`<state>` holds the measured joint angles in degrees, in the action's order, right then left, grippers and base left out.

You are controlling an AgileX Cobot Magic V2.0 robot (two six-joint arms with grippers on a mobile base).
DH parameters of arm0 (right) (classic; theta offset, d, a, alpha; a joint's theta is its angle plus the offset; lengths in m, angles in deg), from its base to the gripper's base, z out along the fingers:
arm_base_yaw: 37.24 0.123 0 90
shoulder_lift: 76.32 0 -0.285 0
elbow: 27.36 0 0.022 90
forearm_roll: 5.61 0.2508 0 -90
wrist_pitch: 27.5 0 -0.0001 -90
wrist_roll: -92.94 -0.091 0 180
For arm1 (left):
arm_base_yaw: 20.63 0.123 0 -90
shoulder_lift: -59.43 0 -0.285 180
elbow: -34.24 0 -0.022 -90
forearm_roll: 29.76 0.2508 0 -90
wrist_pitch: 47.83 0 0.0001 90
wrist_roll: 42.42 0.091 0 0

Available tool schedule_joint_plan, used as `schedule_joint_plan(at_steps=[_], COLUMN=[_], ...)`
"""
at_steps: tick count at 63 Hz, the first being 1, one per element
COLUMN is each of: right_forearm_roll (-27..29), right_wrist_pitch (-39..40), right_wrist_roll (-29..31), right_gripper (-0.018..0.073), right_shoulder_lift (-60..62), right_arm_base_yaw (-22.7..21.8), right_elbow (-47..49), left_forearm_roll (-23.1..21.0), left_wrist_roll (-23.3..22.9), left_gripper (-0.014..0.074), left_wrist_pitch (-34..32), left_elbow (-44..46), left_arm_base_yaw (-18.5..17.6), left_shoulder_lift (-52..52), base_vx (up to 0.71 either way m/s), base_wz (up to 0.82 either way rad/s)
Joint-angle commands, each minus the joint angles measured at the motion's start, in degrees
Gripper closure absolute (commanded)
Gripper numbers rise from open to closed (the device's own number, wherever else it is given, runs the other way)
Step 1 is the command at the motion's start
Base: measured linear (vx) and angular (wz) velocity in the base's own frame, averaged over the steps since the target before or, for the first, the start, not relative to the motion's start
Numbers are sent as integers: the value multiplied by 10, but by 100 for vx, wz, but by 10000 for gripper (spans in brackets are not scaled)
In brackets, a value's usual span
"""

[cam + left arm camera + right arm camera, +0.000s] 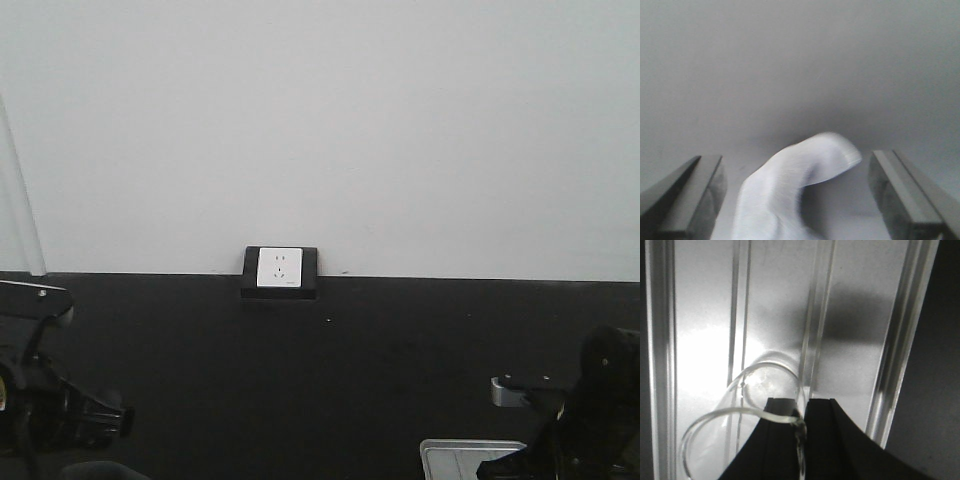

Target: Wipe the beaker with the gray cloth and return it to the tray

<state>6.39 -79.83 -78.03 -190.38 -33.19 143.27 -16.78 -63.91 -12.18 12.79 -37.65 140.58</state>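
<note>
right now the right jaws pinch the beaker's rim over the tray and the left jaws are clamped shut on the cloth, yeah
Not quite: the left jaws stand wide apart, with the cloth between them, as the left wrist view shows. The right jaws do pinch the beaker by its rim over the tray.

The left gripper (797, 155) has two dull grey, slab-like jaws with flat faces and bevelled edges. The right gripper (801, 401) has matte black, wedge-shaped jaws. The left arm (60, 412) and right arm (603, 400) are black; a silver metal bracket (510, 391) shows at the right one.
</note>
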Motion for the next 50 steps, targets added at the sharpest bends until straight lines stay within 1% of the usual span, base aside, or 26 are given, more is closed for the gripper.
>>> schedule_joint_plan(at_steps=[1,9,13,25,31,36,50], right_forearm_roll=[7,7,7,8,8,8,0], right_wrist_pitch=[6,4,2,-7,-9,-9,-8], right_wrist_roll=[8,5,4,1,-2,-2,-1], right_gripper=[529,466,419,260,210,189,190], right_shoulder_lift=[27,27,27,27,36,57,167], right_arm_base_yaw=[-2,-2,-2,-3,-3,-3,-3], right_elbow=[16,16,16,16,16,16,16], left_forearm_roll=[-1,-1,-1,-1,0,0,0], left_wrist_roll=[2,2,2,2,2,2,13], left_gripper=[-12,31,41,45,45,45,45], left_wrist_pitch=[-24,-17,-12,-7,-7,-7,-5], left_elbow=[15,15,15,15,15,15,15], left_arm_base_yaw=[1,1,1,1,1,1,1], left_shoulder_lift=[-44,-63,-65,-64,-64,-64,-64], base_vx=[0,0,0,0,0,0,0], base_wz=[0,0,0,0,0,0,0])
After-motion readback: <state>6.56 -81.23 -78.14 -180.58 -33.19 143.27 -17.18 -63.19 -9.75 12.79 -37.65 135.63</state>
